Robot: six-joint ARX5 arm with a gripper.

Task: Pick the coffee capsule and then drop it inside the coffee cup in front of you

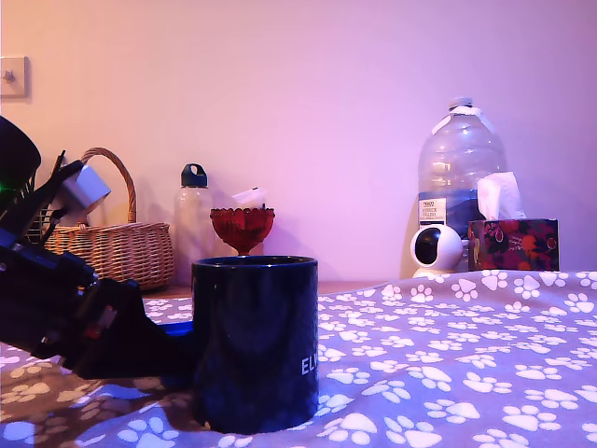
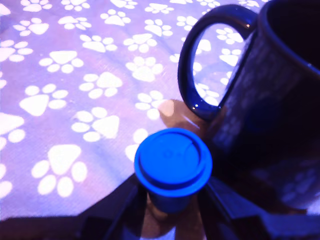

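The coffee capsule (image 2: 172,162), a small blue pod with a wide rimmed top, stands upright on the paw-print cloth right beside the handle (image 2: 192,75) of the coffee cup (image 2: 280,115). My gripper (image 2: 172,202) is around it, one dark finger on each side of its body. The fingers are closed on it. In the exterior view the dark navy coffee cup (image 1: 255,341) stands in front. My gripper (image 1: 173,343) lies low behind it on the exterior view's left, and only a blue sliver of the capsule (image 1: 177,328) shows there.
At the back of the exterior view stand a wicker basket (image 1: 117,247), a blue-capped clear bottle (image 1: 194,219), a red scalloped goblet (image 1: 242,227), a large water jug (image 1: 460,168), a white camera (image 1: 437,249) and a tissue box (image 1: 513,243). Paw-print cloth (image 1: 466,355) covers the surface.
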